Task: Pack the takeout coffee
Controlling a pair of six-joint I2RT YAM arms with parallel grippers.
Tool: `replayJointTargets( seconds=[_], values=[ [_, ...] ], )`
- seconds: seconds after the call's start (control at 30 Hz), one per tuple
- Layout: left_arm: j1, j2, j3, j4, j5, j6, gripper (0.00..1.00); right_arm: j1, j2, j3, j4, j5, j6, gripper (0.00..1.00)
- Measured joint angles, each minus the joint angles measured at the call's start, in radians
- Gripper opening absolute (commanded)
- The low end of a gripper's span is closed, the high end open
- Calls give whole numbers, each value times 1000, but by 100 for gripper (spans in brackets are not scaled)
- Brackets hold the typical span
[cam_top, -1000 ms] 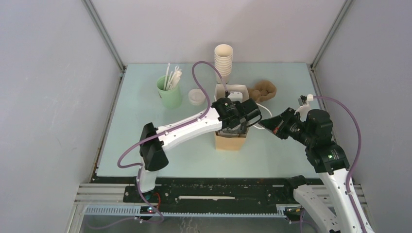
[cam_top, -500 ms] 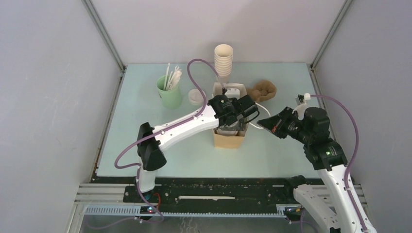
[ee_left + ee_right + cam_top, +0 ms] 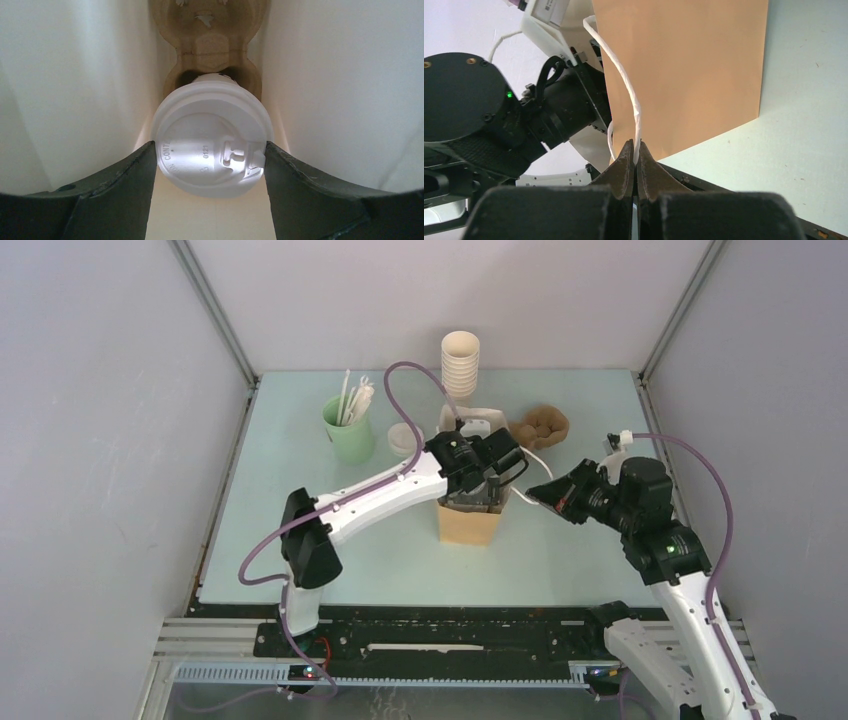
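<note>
Left tool [image 3: 210,150] grips the lidded takeout coffee [image 3: 212,137] inside the paper bag [image 3: 694,65], above the cup carrier [image 3: 212,45]. Lower it vertically. Right tool [image 3: 634,152], clenched on the bag handle [image 3: 624,80], holds the mouth open.

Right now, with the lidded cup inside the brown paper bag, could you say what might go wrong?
The left gripper grips the small white lidded paper cup at its lid rim, so the lid could pop off. The cup may miss its socket in the brown pulp carrier and tip. The right gripper pinches only the thin white bag handle, which could slip or tear.
</note>
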Motion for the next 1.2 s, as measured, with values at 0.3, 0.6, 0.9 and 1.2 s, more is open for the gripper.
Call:
replayJointTargets(
  seconds=[0.3, 0.6, 0.9, 1.2],
  values=[
    [8, 41, -43, 73, 16, 53, 6, -1, 26, 0, 14, 0, 1, 0],
    [17, 14, -100, 135, 40, 87, 5, -8, 38, 0, 25, 2, 1, 0],
    [37, 15, -91, 121, 138, 155, 4, -23, 45, 0, 40, -8, 1, 0],
    [40, 51, -19, 28, 218, 198, 3, -26, 50, 0, 43, -16, 2, 0]
  ],
)
